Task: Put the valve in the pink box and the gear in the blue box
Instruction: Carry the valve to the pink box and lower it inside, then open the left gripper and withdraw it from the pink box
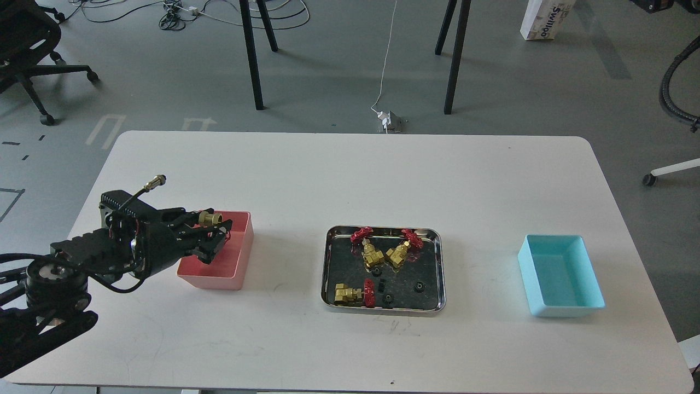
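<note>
My left gripper is shut on a brass valve and holds it just above the open pink box at the left of the table. The valve's red handwheel is mostly hidden by the fingers. Three more valves lie in the steel tray at the centre, two at the back and one at the front left. Several small black gears lie among them. The blue box stands at the right with nothing visible inside. My right gripper is out of view.
The white table has rounded corners. On the floor beyond it are black table legs, cables and an office chair. A black hose hangs at the right edge of the view.
</note>
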`<move>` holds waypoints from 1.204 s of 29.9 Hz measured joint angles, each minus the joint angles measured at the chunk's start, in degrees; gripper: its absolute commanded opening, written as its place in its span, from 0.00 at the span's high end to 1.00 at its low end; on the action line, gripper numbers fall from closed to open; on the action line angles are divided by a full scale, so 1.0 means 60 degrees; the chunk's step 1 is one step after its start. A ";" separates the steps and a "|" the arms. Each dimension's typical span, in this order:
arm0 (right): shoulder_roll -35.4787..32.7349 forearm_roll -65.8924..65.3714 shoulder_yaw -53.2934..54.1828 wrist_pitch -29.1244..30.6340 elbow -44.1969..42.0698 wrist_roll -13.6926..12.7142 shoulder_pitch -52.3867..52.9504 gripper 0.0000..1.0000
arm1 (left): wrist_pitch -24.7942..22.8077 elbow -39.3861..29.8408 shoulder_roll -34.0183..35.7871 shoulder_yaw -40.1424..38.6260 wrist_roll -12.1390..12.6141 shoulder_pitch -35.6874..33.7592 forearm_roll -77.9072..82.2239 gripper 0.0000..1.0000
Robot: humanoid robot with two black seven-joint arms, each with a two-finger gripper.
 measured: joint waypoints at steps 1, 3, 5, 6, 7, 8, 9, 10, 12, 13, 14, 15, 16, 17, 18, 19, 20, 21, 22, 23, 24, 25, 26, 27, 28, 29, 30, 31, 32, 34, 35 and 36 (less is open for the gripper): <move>0.0014 0.0000 0.0000 0.0000 -0.0004 -0.0002 0.0000 0.02 | 0.0048 0.0027 0.0004 -0.0019 -0.0013 0.0106 0.0004 0.76; 0.0057 0.0000 0.0000 -0.0002 -0.0012 -0.0002 0.0002 0.02 | 0.0129 0.0119 0.0001 -0.0030 -0.0022 0.0213 0.0009 0.68; 0.0101 0.0000 0.0000 -0.0009 -0.0012 -0.0002 0.0014 0.02 | 0.0190 0.0265 -0.0043 -0.0044 -0.0032 0.0259 0.0010 0.46; 0.0114 0.0000 0.0000 -0.0011 -0.0013 -0.0002 0.0023 0.02 | 0.0208 0.0330 -0.0067 -0.0047 -0.0038 0.0267 0.0009 0.36; 0.0125 0.0000 0.0000 -0.0013 -0.0013 -0.0002 0.0044 0.01 | 0.0239 0.0395 -0.0092 -0.0065 -0.0044 0.0271 0.0002 0.30; 0.0131 -0.0003 0.0000 -0.0014 -0.0013 -0.0002 0.0070 0.02 | 0.0294 0.0449 -0.0112 -0.0113 -0.0047 0.0277 -0.0018 0.21; 0.0136 -0.0006 0.0000 -0.0014 -0.0012 -0.0002 0.0092 0.02 | 0.0352 0.0489 -0.0125 -0.0169 -0.0046 0.0285 -0.0052 0.19; 0.0146 -0.0010 -0.0002 -0.0015 -0.0010 -0.0002 0.0108 0.01 | 0.0412 0.0520 -0.0137 -0.0242 -0.0046 0.0293 -0.0115 0.19; 0.0179 -0.0033 -0.0008 -0.0015 -0.0002 -0.0002 0.0125 0.01 | 0.0482 0.0548 -0.0160 -0.0343 -0.0046 0.0300 -0.0289 0.15; 0.0196 -0.0090 -0.0010 -0.0015 0.0000 -0.0002 0.0136 0.01 | 0.0498 0.0554 -0.0183 -0.0370 -0.0046 0.0300 -0.0377 0.15; 0.0208 -0.0181 -0.0010 -0.0015 0.0004 -0.0002 0.0151 0.01 | 0.0506 0.0557 -0.0223 -0.0388 -0.0046 0.0300 -0.0445 0.13; 0.0220 -0.0283 -0.0010 -0.0015 0.0009 -0.0002 0.0174 0.01 | 0.0510 0.0558 -0.0276 -0.0400 -0.0046 0.0300 -0.0485 0.12; 0.0234 -0.0361 -0.0011 -0.0015 0.0012 -0.0002 0.0197 0.01 | 0.0515 0.0558 -0.0315 -0.0407 -0.0048 0.0298 -0.0510 0.10; 0.0249 -0.0431 -0.0011 -0.0009 0.0021 -0.0002 0.0219 0.01 | 0.0519 0.0558 -0.0346 -0.0426 -0.0044 0.0289 -0.0530 0.09; 0.0258 -0.0480 -0.0010 0.0013 0.0046 -0.0002 0.0228 0.01 | 0.0527 0.0558 -0.0365 -0.0477 -0.0038 0.0278 -0.0558 0.08; 0.0263 -0.0510 -0.0013 0.0040 0.0082 -0.0002 0.0228 0.01 | 0.0531 0.0558 -0.0378 -0.0576 -0.0035 0.0273 -0.0610 0.07; 0.0266 -0.0555 -0.0017 0.0075 0.0130 -0.0002 0.0228 0.01 | 0.0534 0.0558 -0.0396 -0.0776 -0.0031 0.0254 -0.0725 0.07; 0.0267 -0.0666 -0.0025 0.0116 0.0195 -0.0002 0.0228 0.01 | 0.0533 0.0558 -0.0413 -0.1094 -0.0030 0.0213 -0.0939 0.07; 0.0268 -0.0827 -0.0040 0.0168 0.0274 -0.0002 0.0227 0.01 | 0.0526 0.0558 -0.0423 -0.1425 -0.0028 0.0160 -0.1203 0.06; 0.0268 -0.1101 -0.0087 0.0239 0.0417 -0.0002 0.0222 0.02 | 0.0498 0.0561 -0.0433 -0.1836 -0.0029 0.0079 -0.1589 0.06; 0.0267 -0.1477 -0.0194 0.0319 0.0645 -0.0002 0.0219 0.02 | 0.0470 0.0583 -0.0444 -0.2271 -0.0031 -0.0084 -0.2060 0.06; 0.0267 -0.1874 -0.0332 0.0383 0.0934 -0.0002 0.0219 0.01 | 0.0454 0.0633 -0.0460 -0.2651 -0.0041 -0.0315 -0.2537 0.06; 0.0266 -0.2368 -0.0510 0.0444 0.1341 -0.0001 0.0220 0.02 | 0.0443 0.0720 -0.0490 -0.3037 -0.0059 -0.0633 -0.3117 0.06; 0.0251 -0.2884 -0.0700 0.0490 0.1802 0.0001 0.0220 0.01 | 0.0441 0.0832 -0.0541 -0.3344 -0.0070 -0.0978 -0.3720 0.06; 0.0223 -0.3335 -0.0868 0.0523 0.2243 0.0003 0.0218 0.01 | 0.0437 0.0935 -0.0604 -0.3535 -0.0075 -0.1284 -0.4258 0.06; 0.0186 -0.3865 -0.1071 0.0577 0.2801 0.0008 0.0200 0.01 | 0.0431 0.1044 -0.0684 -0.3690 -0.0084 -0.1659 -0.4891 0.06; 0.0150 -0.4400 -0.1301 0.0668 0.3403 0.0010 0.0176 0.01 | 0.0429 0.1131 -0.0757 -0.3791 -0.0107 -0.2063 -0.5531 0.06; 0.0122 -0.4846 -0.1523 0.0765 0.3915 0.0013 0.0164 0.01 | 0.0428 0.1188 -0.0812 -0.3849 -0.0128 -0.2460 -0.6113 0.06; 0.0086 -0.5332 -0.1800 0.0887 0.4469 0.0015 0.0160 0.01 | 0.0425 0.1226 -0.0841 -0.3877 -0.0140 -0.2796 -0.6569 0.05; 0.0042 -0.6132 -0.2450 0.1084 0.5371 0.0018 0.0166 0.01 | 0.0391 0.1325 -0.0904 -0.3906 -0.0150 -0.3516 -0.7416 0.05; 0.0041 -0.6501 -0.2878 0.1175 0.5755 0.0031 0.0188 0.01 | 0.0341 0.1428 -0.0964 -0.3909 -0.0150 -0.3894 -0.7743 0.05; 0.0057 -0.6864 -0.3369 0.1278 0.6071 0.0084 0.0243 0.01 | 0.0261 0.1595 -0.1080 -0.3894 -0.0138 -0.4274 -0.7973 0.05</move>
